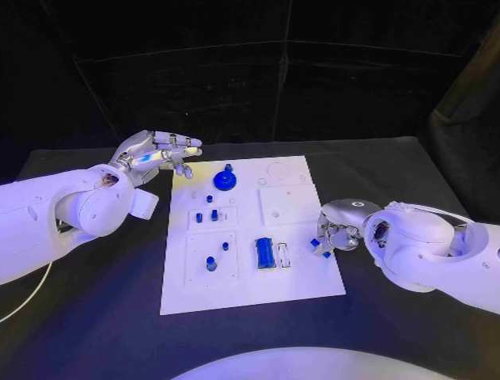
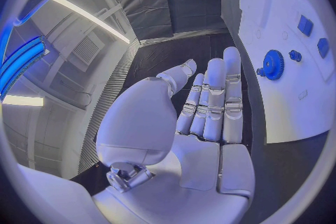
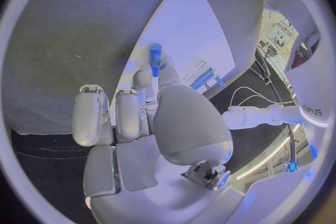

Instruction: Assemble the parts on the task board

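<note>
— Two hands out: what has the right hand [image 1: 339,232] got?
— A small blue peg [image 3: 154,59], pinched at its fingertips above the right edge of the task board [image 1: 307,277].
— And the left hand [image 1: 159,154]?
— Fingers straight and close together, holding nothing, raised off the board's far left corner, near the blue gear [image 1: 226,180].

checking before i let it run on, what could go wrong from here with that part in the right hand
The right hand pinches a small blue part around its middle, at the board's edge; a fingertip hold could let it tilt or slip out. Other blue pieces, such as the block, stand close by, so a lowering hand might knock them. The left hand hovers open near the gear and could brush it.
</note>
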You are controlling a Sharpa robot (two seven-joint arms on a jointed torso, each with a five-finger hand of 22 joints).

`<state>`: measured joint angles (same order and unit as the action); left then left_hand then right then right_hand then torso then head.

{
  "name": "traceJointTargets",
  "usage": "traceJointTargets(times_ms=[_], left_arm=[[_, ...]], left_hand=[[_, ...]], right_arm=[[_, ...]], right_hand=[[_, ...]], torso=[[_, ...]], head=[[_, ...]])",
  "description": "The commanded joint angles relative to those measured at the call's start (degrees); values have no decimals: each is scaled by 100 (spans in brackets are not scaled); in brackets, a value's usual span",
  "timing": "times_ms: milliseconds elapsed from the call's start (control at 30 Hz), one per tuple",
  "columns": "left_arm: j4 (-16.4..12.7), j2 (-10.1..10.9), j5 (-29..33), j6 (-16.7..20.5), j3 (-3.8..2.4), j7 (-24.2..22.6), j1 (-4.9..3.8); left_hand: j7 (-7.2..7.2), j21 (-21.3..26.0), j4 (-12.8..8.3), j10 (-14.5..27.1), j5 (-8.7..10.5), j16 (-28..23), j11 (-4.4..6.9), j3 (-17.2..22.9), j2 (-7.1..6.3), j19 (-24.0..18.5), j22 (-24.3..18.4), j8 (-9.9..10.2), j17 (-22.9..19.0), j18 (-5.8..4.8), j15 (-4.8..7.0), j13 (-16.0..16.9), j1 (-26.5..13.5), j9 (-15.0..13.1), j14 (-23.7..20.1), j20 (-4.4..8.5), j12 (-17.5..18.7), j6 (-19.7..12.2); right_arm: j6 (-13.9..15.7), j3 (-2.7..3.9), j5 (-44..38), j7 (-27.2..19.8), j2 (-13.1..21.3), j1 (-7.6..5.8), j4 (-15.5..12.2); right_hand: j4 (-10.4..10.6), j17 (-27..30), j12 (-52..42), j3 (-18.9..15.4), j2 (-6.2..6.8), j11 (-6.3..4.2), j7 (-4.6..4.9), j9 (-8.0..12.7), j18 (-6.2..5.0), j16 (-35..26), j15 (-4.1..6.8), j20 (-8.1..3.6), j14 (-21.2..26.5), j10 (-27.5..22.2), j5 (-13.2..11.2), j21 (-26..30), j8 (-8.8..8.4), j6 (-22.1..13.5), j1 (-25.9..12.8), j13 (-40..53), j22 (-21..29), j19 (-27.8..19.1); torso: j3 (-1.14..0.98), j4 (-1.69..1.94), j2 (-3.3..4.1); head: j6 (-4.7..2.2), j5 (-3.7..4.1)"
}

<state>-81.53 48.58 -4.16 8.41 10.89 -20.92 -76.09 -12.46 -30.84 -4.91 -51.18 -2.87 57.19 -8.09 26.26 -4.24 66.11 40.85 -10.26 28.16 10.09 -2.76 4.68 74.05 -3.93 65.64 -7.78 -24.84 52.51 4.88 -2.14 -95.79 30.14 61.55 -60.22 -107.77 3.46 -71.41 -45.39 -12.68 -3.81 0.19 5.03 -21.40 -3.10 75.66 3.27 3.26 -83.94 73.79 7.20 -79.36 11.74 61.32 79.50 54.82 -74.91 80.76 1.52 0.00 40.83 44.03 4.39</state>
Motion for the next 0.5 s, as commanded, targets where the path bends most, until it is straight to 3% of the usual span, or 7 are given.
traceJointTargets(times_ms=[33, 167, 267, 400, 500], left_arm=[[-15, 7, 14, -61, -4, -20, -9], [-17, 14, 14, -62, -4, -18, -9], [-15, 13, 14, -62, -4, -19, -9], [-14, 8, 14, -65, -4, -22, -9], [-11, 4, 14, -66, -4, -22, -9]], left_hand=[[6, 29, -1, 46, -18, -18, -4, -37, 48, 14, -6, -35, -6, 36, 2, -6, 11, -1, -58, -38, -29, -49], [6, 32, -2, 50, -19, -16, -3, -37, 52, 14, -9, -41, -10, 36, 2, -7, 15, -1, -60, -38, -37, -53], [6, 32, -2, 50, -19, -16, -3, -37, 52, 14, -9, -41, -10, 36, 2, -7, 15, -1, -60, -38, -37, -53], [6, 32, -2, 50, -19, -16, -3, -37, 52, 14, -9, -41, -10, 36, 2, -7, 15, -1, -60, -38, -37, -53], [6, 32, -2, 50, -19, -16, -3, -37, 52, 14, -9, -41, -10, 36, 2, -7, 15, -1, -60, -38, -37, -53]], right_arm=[[-421, -50, -366, 88, -25, 57, 36], [-307, -50, -352, 100, -28, 61, 6], [-97, -49, -173, 111, -12, 62, -44], [209, -49, 194, 101, 18, 62, -112], [584, -47, 727, 35, 82, 60, -208]], right_hand=[[-50, 1, 39, 24, -37, 15, -9, 50, -32, -23, 13, -14, -234, -44, -15, 15, -102, -20, 99, -9, -296, -23], [-66, -5, 82, 84, -83, 17, -4, 65, -31, -26, 12, -15, -236, -52, 192, 15, -145, -20, 102, -32, -300, -18], [-59, -33, 108, 149, -89, 5, -12, 90, -29, -14, 21, -22, -246, -44, 718, 9, -203, 2, 72, -41, -311, -5], [-120, -62, 123, 315, -135, -19, -32, 115, -24, 4, 41, -38, -255, -48, 1071, -9, -247, 36, 187, -39, -333, 15], [-127, -107, 124, 506, -133, -29, -43, 142, -16, 35, 50, -51, -266, -31, 1475, -33, -290, 74, 210, -31, -362, 39]], torso=[[-3, -2, 2], [-5, -7, 0], [-8, -8, 3], [-7, -6, -1], [-3, 9, 3]], head=[[-12, -1], [-18, 2], [-21, -2], [-29, 0], [-31, 7]])
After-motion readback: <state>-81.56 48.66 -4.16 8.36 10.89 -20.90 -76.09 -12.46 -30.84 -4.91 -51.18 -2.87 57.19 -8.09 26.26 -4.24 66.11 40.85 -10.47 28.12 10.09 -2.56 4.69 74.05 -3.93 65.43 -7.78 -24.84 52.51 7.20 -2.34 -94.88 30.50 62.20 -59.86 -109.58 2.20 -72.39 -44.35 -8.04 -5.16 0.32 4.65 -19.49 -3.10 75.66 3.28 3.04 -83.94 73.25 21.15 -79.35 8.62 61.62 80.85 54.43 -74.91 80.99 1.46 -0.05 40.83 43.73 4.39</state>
